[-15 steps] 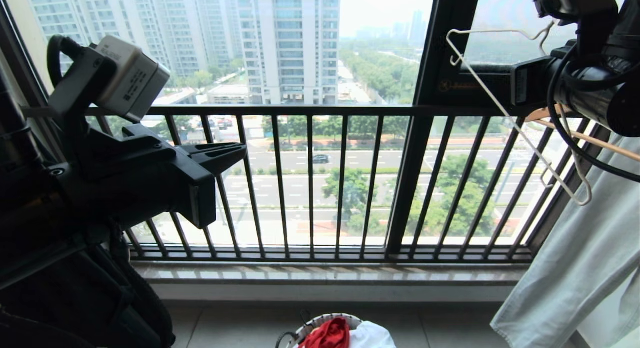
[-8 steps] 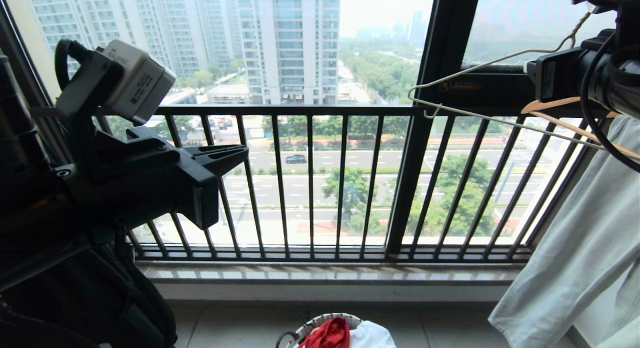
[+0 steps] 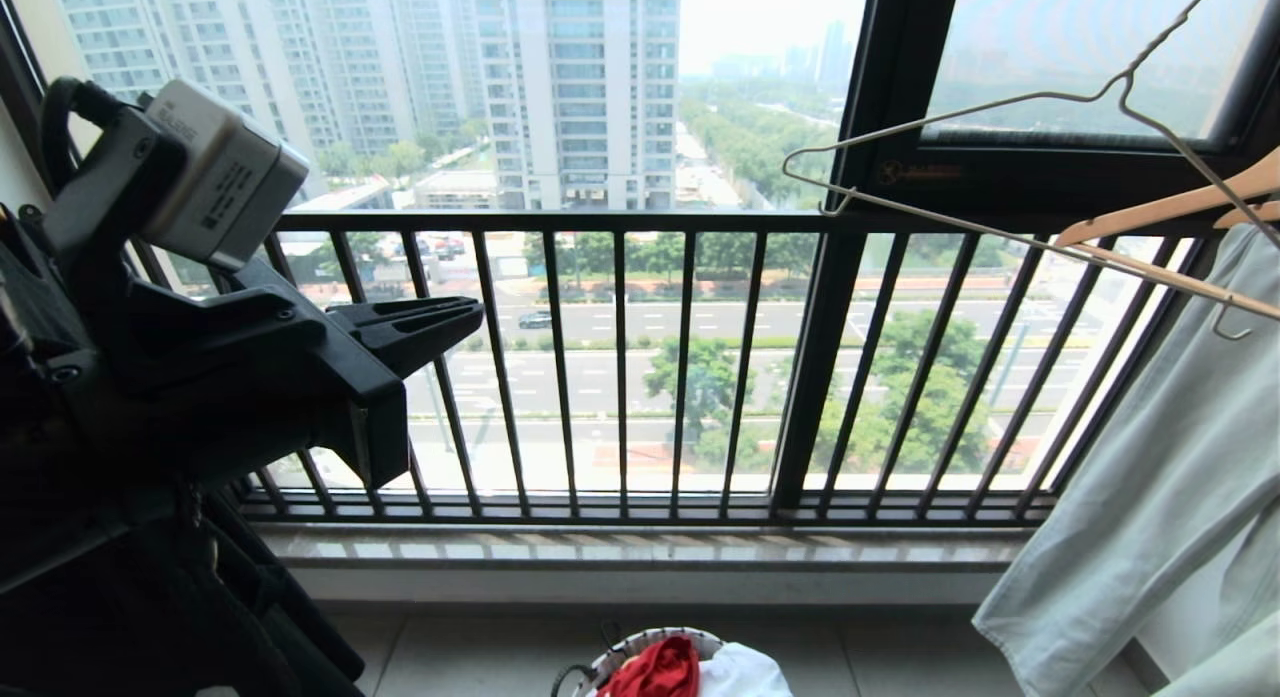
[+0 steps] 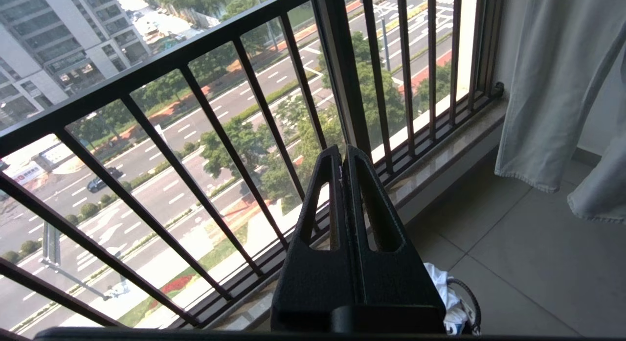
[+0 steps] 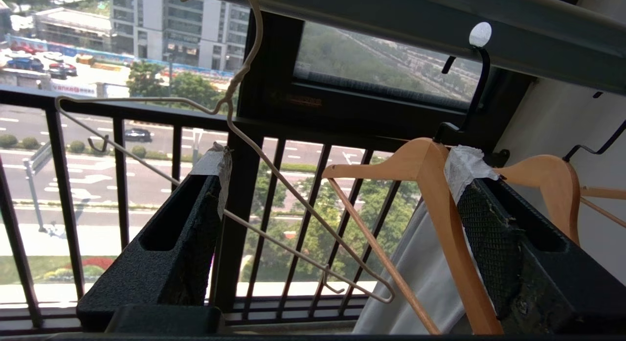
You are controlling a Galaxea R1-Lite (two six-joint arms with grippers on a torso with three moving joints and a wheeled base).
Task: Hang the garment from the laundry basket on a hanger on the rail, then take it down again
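Right gripper (image 5: pixel 337 204) has let go, fingers now wide apart; white wire hanger (image 3: pixel 1000 167) swings free from the rail (image 5: pixel 391 18). Left gripper (image 3: pixel 440 322) fingers pressed together, idle. Red T-shirt (image 3: pixel 655 669) sits in laundry basket (image 3: pixel 640 639); it looks taken down again.

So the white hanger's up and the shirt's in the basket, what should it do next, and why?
Probably draw the right claw back and down toward the basket. Its jaws stand open with nothing in them, the hanger hangs bare from the rail, and the red shirt lies in the basket. The left claw is shut.
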